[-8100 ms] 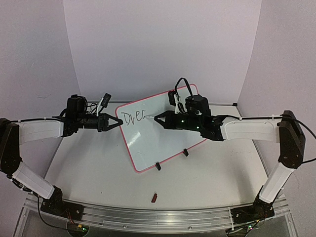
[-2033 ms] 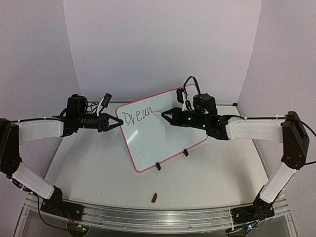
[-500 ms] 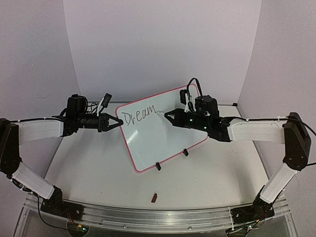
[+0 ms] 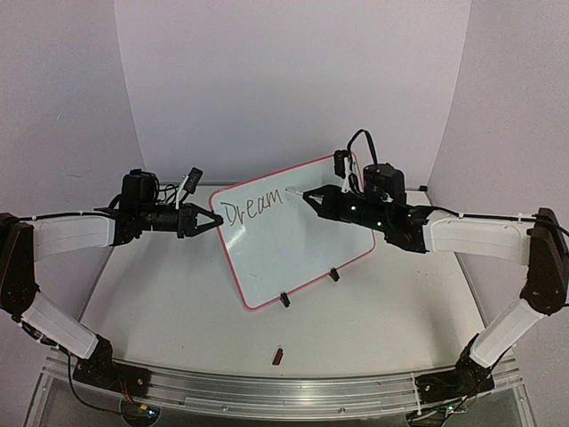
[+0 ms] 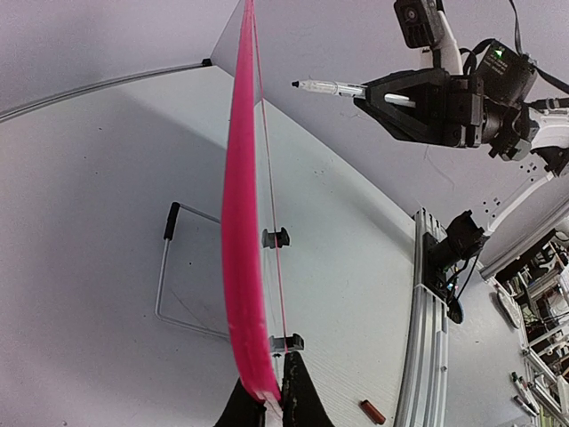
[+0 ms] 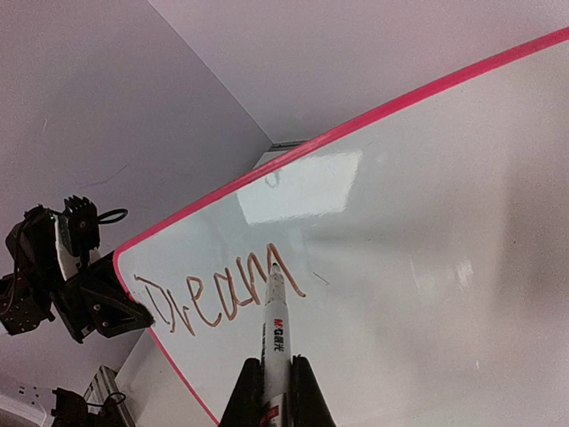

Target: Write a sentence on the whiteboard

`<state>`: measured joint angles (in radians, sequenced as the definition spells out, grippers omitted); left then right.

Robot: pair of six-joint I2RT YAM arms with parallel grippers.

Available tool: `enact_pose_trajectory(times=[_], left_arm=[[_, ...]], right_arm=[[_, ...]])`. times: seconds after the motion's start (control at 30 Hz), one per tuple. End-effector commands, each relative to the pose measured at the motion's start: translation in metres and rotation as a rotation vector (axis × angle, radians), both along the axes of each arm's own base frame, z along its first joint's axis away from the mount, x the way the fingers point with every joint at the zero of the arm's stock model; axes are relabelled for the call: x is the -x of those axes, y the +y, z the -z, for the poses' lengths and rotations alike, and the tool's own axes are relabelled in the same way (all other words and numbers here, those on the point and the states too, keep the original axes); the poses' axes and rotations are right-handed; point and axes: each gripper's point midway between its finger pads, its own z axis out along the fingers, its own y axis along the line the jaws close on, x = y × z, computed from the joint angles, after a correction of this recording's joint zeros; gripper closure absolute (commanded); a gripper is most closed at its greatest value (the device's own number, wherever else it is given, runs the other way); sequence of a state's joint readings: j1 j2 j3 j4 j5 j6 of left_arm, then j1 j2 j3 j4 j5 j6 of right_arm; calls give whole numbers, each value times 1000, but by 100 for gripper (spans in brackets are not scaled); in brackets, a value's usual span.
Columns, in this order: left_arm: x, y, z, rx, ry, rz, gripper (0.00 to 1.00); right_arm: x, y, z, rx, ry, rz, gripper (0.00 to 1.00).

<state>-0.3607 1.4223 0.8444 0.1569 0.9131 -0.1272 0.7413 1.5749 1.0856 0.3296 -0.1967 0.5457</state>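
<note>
The whiteboard (image 4: 293,236), white with a pink frame, stands tilted on two black clip feet mid-table, with "Dream" written at its upper left. My left gripper (image 4: 213,221) is shut on the board's left edge; in the left wrist view its fingers (image 5: 298,405) pinch the pink frame (image 5: 242,231) seen edge-on. My right gripper (image 4: 309,196) is shut on a white marker (image 6: 274,338). In the left wrist view the marker's tip (image 5: 296,84) stands a little off the board. In the right wrist view the tip points at the last letter of "Dream" (image 6: 218,298) on the board (image 6: 427,267).
A small red marker cap (image 4: 277,357) lies on the table near the front rail, also in the left wrist view (image 5: 372,412). A wire stand (image 5: 169,267) sits behind the board. White walls enclose the back and sides.
The writing grew from "Drec" to "Dream". In the last half second my right gripper moved right and back, lifting the marker tip off the board. The left arm has not moved.
</note>
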Motion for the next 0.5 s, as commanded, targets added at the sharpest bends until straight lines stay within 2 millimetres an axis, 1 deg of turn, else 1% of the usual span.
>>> enact_pose_trajectory(times=[0.0,0.23,0.47], left_arm=[[6,-5,10,-57,-59,32,100],[6,-5,12,-60,-55,33,100],[6,-5,12,-62,-56,33,100]], right_arm=[[-14,-1,-22,-27,-51,23,100],[-22,4,-21,-35,-48,6,100],[-28,8,-15,-30,-39,5,100]])
